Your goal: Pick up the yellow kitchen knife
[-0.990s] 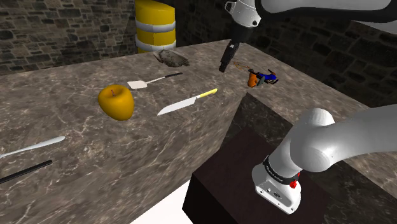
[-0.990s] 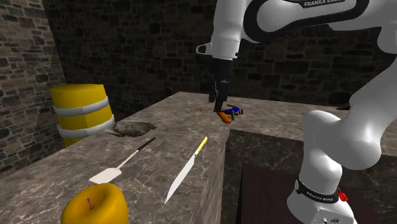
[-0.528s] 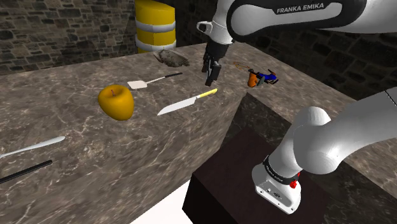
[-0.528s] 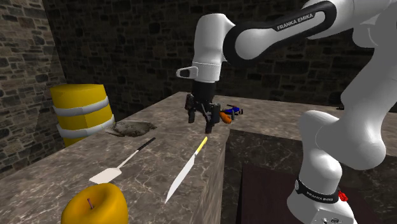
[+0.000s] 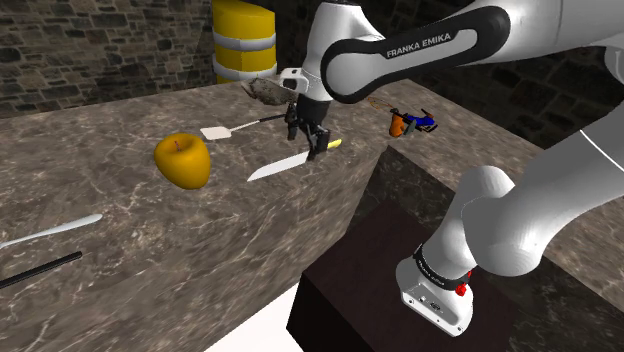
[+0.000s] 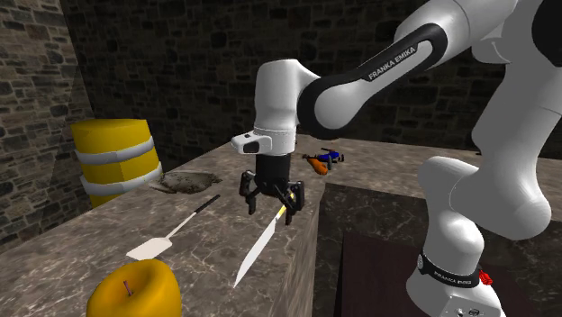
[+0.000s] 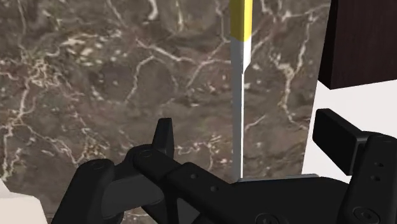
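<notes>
Shoulder view: the gripper (image 5: 308, 140) covers the spot on the kitchen knife (image 5: 275, 167) where blade meets yellow handle, and the arm (image 5: 400, 50) overlaps one end of a dark lump (image 5: 265, 93) behind it. A white utensil (image 5: 50, 232) and a black rod (image 5: 42, 268) run off that view's left edge. The yellow-and-white barrel (image 5: 243, 45) is cropped at the top. An orange-and-blue object (image 5: 410, 122) is too small to name. Second exterior view: the apple (image 6: 135, 290) is cut by the bottom edge. Wrist view: the knife's handle runs off the frame and its blade tip lies hidden behind the gripper's body.
</notes>
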### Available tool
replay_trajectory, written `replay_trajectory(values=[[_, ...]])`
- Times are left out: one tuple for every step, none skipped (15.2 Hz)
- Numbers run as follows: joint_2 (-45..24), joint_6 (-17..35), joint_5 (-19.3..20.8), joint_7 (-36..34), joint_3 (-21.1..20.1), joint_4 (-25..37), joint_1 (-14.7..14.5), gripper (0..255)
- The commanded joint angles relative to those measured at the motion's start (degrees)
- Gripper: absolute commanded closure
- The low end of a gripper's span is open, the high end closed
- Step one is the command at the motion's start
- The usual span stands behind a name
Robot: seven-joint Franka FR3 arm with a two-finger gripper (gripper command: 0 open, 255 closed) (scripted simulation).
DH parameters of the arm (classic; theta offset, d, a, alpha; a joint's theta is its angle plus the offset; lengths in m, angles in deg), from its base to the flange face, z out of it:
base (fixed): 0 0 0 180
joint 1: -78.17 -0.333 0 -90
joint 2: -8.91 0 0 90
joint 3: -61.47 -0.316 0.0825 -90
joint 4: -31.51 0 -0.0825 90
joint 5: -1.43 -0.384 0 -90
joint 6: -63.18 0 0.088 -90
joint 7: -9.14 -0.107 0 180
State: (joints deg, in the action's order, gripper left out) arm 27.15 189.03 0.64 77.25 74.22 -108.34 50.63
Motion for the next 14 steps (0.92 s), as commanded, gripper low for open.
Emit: replay_trajectory(values=[[-0.80, 1.79, -0.25, 1.18, 0.15, -1.03, -0.35, 0], [-1.19, 2.63, -0.35, 1.30, 0.21, -1.49, -0.38, 0], [-1.59, 3.48, -0.45, 1.44, 0.28, -1.94, -0.42, 0], [-2.02, 4.32, -0.57, 1.57, 0.35, -2.38, -0.46, 0], [-2.45, 5.17, -0.69, 1.72, 0.42, -2.80, -0.50, 0], [-2.71, 5.67, -0.77, 1.81, 0.46, -3.04, -0.52, 0], [-2.71, 5.66, -0.77, 1.80, 0.46, -3.04, -0.52, 0], [-2.77, 5.73, -0.77, 1.91, 0.53, -3.05, -0.49, 255], [-2.79, 5.74, -0.76, 1.95, 0.55, -3.05, -0.47, 255], [-2.77, 5.74, -0.76, 1.95, 0.55, -3.06, -0.47, 255], [-2.80, 5.76, -0.77, 1.97, 0.56, -3.06, -0.47, 255], [-2.82, 5.77, -0.77, 1.97, 0.56, -3.05, -0.47, 255], [-2.82, 5.78, -0.77, 1.97, 0.57, -3.06, -0.47, 255], [-2.82, 5.78, -0.77, 1.97, 0.56, -3.06, -0.47, 255]])
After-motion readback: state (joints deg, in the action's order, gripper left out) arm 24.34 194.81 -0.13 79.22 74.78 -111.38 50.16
